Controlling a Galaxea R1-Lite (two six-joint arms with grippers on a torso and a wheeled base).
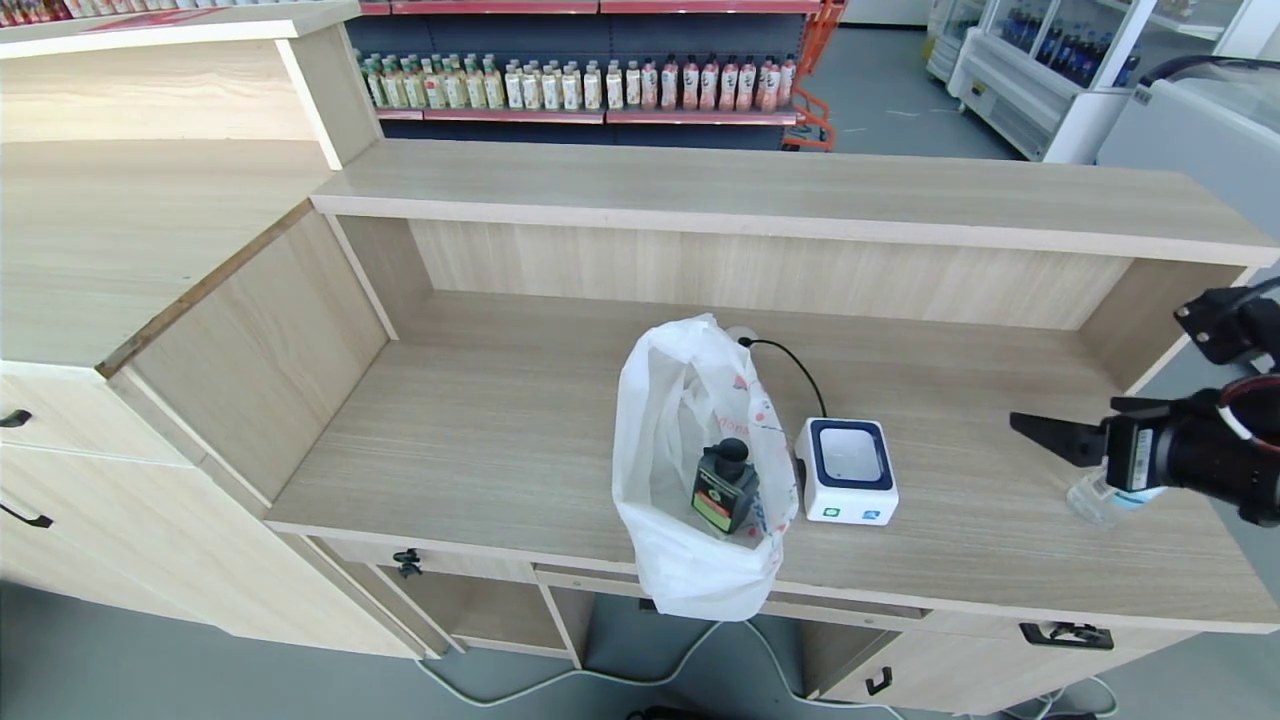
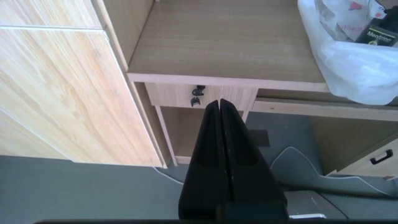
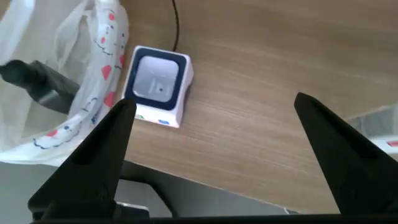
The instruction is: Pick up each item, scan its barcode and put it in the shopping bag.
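White plastic shopping bag (image 1: pixel 690 470) at the front edge of the desk (image 1: pixel 480 430), mouth open upward, lower part sagging over the edge. Inside it, black bottle (image 1: pixel 725 485) with a green and red label, upright with a slight tilt, cap up. Just beside the bag, towards the robot's right: scanner (image 1: pixel 846 470), a white box with a blue-rimmed window facing up, flat on the desk. Black cable (image 1: pixel 790 365) running from the scanner to the back of the desk.

Right end effector (image 1: pixel 1050 432) above the right part of the desk, well apart from the scanner. Spread wide in the right wrist view (image 3: pixel 214 102), gripping nothing, bare wood between the fingers. Under it, a clear item (image 1: pixel 1095 497) with a blue and white label, lying on the desk near the front edge and partly hidden; contact with the fingers impossible to tell.

Left end effector (image 2: pixel 219 102) higher than the desk top, out in front of its left part, over the grey floor. Fingers pressed together, holding nothing. Beyond the tips, a drawer lock (image 2: pixel 197 96) with a key in it.
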